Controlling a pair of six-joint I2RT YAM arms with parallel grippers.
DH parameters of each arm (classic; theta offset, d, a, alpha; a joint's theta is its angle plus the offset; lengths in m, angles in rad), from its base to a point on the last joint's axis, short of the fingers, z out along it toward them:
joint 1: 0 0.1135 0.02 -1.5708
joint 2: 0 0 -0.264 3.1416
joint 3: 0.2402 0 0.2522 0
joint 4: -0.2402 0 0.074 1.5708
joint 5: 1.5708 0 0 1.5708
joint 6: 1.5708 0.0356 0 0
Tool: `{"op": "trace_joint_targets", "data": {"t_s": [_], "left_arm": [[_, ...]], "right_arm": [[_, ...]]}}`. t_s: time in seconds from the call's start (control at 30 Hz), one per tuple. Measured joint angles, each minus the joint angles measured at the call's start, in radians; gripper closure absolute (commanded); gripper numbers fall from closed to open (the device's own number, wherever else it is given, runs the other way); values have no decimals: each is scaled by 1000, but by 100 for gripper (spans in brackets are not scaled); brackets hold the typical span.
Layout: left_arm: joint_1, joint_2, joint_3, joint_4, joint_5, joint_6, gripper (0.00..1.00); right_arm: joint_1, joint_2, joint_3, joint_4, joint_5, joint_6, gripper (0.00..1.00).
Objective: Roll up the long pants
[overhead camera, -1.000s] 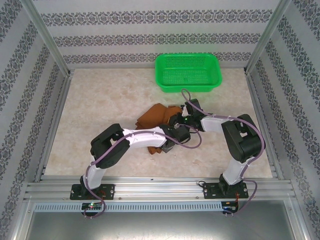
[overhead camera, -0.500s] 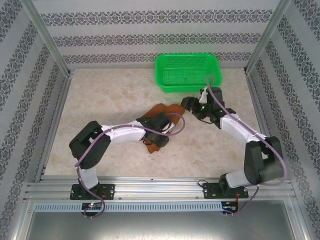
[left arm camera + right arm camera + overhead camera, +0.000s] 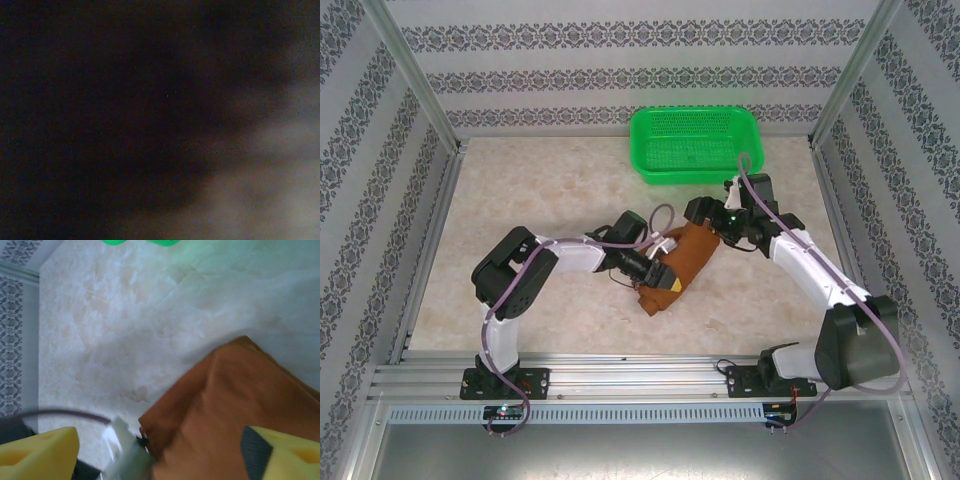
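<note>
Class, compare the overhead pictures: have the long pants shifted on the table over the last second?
Yes. The long pants have shifted right: earlier mostly in line with the green basket's left corner, now in line with its middle.

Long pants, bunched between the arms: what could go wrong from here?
1. The right tool stands open over the far end of the long pants, so the roll may spring loose there.
2. The left tool lies on the bundle, its camera dark; withdrawing could drag cloth along.
3. The left arm's purple cable loops close to the right tool and could snag.
</note>
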Motion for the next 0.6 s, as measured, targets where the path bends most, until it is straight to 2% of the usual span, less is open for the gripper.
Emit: {"op": "trace_joint_targets", "data": {"t_s": [0.07, 0.1, 0.23, 0.33, 0.6], "left_arm": [[43, 21, -3, 61, 53, -83, 100], [60, 29, -10, 100, 69, -122, 100], [130, 74, -63, 328, 111, -305, 100], [143, 109, -86, 476, 129, -415, 100], [143, 249, -126, 1013, 136, -790, 100]], "right_arm": [[0, -32, -2, -32, 20, -11, 11], [0, -43, -4, -44, 24, -13, 5], [0, -45, -12, -79, 40, -27, 4], [0, -7, -33, -85, 39, -28, 4], [19, 185, -64, -21, 17, 6, 3]]}}
